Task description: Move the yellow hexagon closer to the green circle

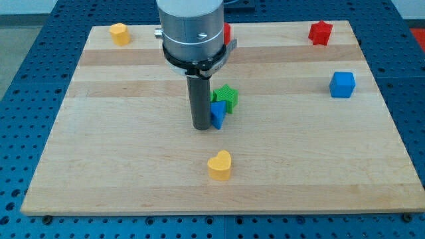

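Entries run from the view's bottom to its top, all placed against the rod.

1. Yellow heart block (220, 165): on the wooden surface (99, 166), below the rod and slightly to the view's right, well apart from it. Not the task's piece.
2. My tip (201, 127): lower end of the dark rod, resting on the surface. There is no gripper on this arm, so nothing opens or closes; the tip only pushes.
3. Blue block (218, 113): wedge-like, just beside the rod on the view's right, seemingly touching.
4. Green block (226, 97): star-like, behind the blue one, to the rod's upper right. No green circle can be made out; it may be hidden by the arm.
5. Blue cube (342, 84): far to the rod's right.
6. Red block (227, 33): partly hidden behind the arm housing; shape unclear.
7. Red star block (320, 32): far upper right of the rod.
8. Yellow hexagon (119, 33): far upper left of the rod, near the surface's corner.

Handling, by judgement: small, light, rigid, likely to slide easily and to turn if struck off-centre. Press a flat side squarely, from the face away from the target.
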